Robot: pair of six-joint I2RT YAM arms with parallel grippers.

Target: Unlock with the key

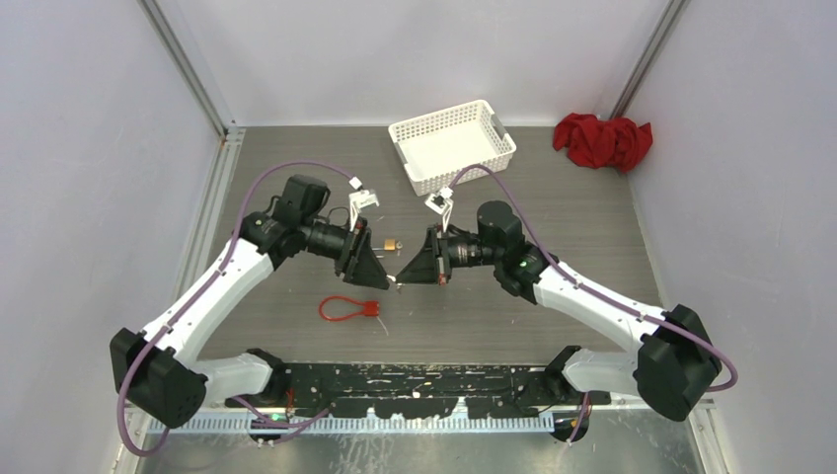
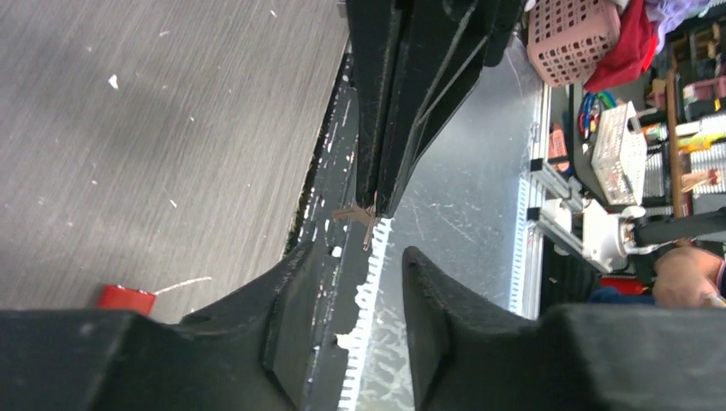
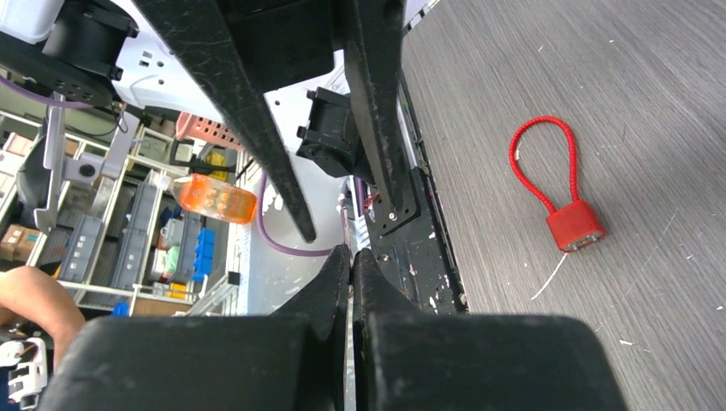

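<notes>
The red padlock [image 1: 370, 308] with its red cable loop lies on the table below the two grippers, and it also shows in the right wrist view [image 3: 575, 227]. My right gripper [image 1: 401, 279] [image 3: 352, 250] is shut. In the left wrist view a small brownish key [image 2: 363, 217] sticks out of its closed fingertips. My left gripper [image 1: 383, 277] [image 2: 355, 257] faces it tip to tip with its fingers apart and nothing between them. Both hover above the table.
A small brass-coloured object [image 1: 393, 243] lies just behind the grippers. A white perforated basket [image 1: 452, 143] stands at the back centre and a red cloth [image 1: 602, 140] lies in the back right corner. The black base rail [image 1: 415, 380] runs along the near edge.
</notes>
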